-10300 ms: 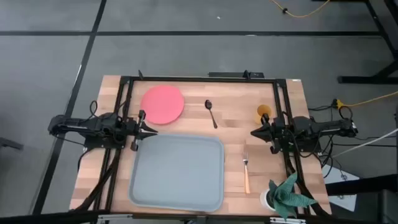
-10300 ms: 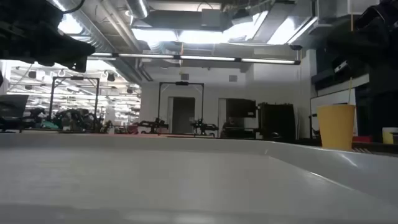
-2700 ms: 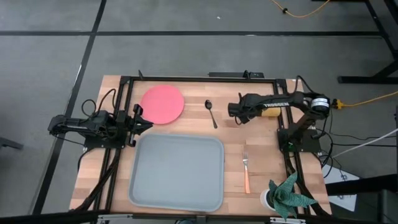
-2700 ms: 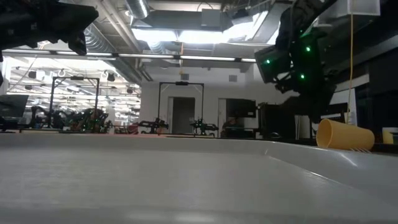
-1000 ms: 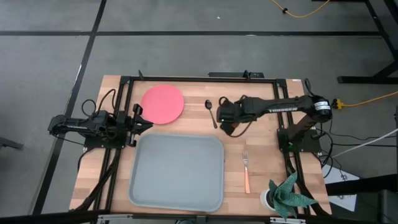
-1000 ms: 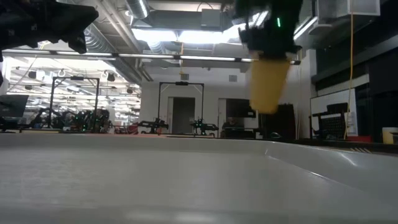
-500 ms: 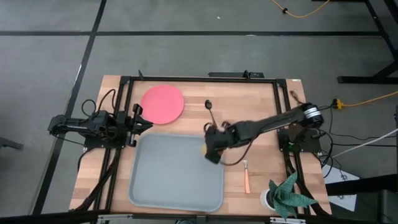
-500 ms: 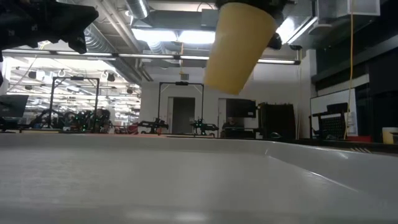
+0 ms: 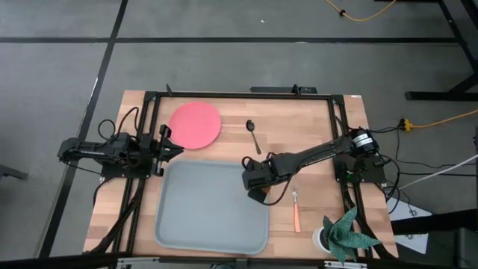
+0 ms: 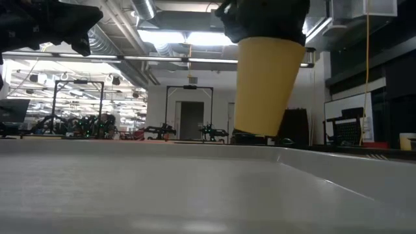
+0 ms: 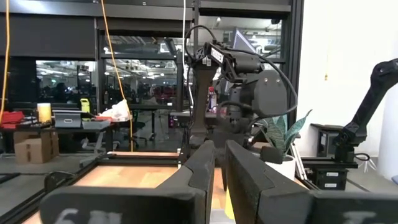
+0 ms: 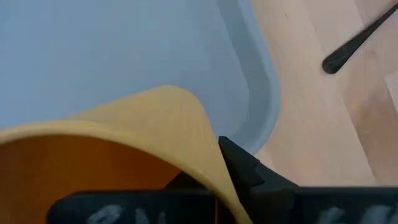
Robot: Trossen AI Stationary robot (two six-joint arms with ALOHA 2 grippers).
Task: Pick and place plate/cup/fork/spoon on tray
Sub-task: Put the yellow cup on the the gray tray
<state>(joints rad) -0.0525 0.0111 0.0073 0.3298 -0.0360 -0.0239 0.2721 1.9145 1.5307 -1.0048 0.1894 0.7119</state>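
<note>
Above tray (image 9: 213,205) corner, right claw (image 9: 254,179) gripping cup (image 10: 266,84)

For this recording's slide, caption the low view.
Right pincer holds the cup just above the tray.

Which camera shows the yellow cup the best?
The low view: the cup hangs whole and upright from the right gripper above the tray. The right wrist view shows only its rim and inside, very close. The high view hides it under the arm. The left wrist view barely shows it.
</note>
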